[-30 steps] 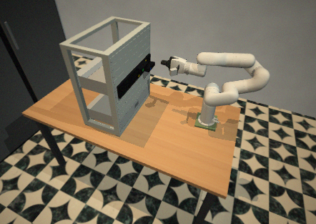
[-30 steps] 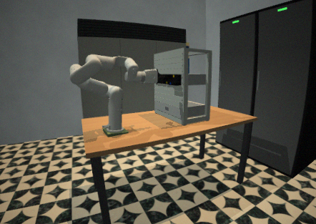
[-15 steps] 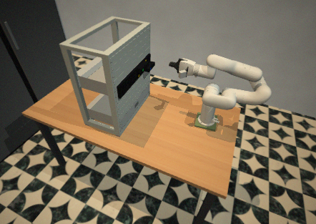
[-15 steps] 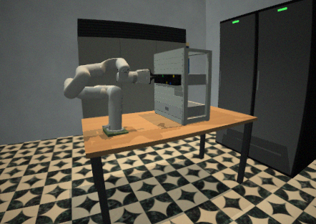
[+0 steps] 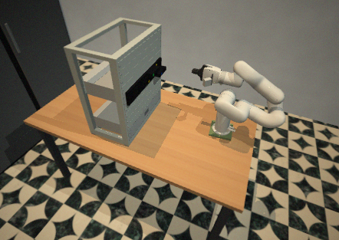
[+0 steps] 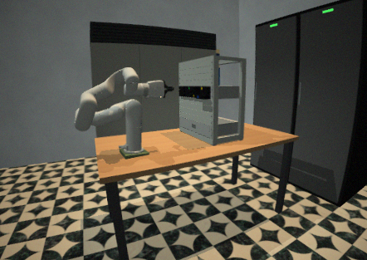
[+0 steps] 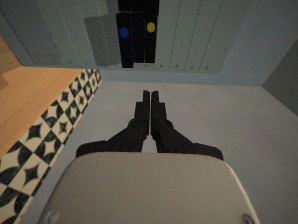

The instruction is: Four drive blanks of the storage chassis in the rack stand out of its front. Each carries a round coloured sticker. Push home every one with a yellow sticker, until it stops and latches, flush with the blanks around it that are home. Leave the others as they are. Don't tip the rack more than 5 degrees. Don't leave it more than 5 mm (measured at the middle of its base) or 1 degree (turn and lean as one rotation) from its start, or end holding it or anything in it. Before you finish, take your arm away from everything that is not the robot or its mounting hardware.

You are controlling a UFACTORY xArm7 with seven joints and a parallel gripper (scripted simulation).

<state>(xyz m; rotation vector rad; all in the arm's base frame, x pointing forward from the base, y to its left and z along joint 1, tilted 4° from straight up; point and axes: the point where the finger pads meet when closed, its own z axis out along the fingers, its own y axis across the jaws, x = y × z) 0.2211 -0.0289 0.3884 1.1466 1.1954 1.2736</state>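
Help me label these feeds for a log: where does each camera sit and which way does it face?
Top: high, off the table's corner, looking down at rack and arm.
Exterior: low across the room, facing the arm's side, rack's front at an angle.
Wrist: behind the shut pincer, facing the rack's front: blue and yellow stickers.
Top and exterior share arm, rack, table.

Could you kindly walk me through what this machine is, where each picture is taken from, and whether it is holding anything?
It is a white jointed robot arm bolted to a wooden table. One picture looks down from above, one from the side across the room, and one from a camera on the arm's wrist. On the table stands a grey rack with a black storage chassis in its front. The wrist picture shows a blank with a blue sticker and one with a yellow sticker. The pincer is shut, holds nothing, and hangs apart from the rack.
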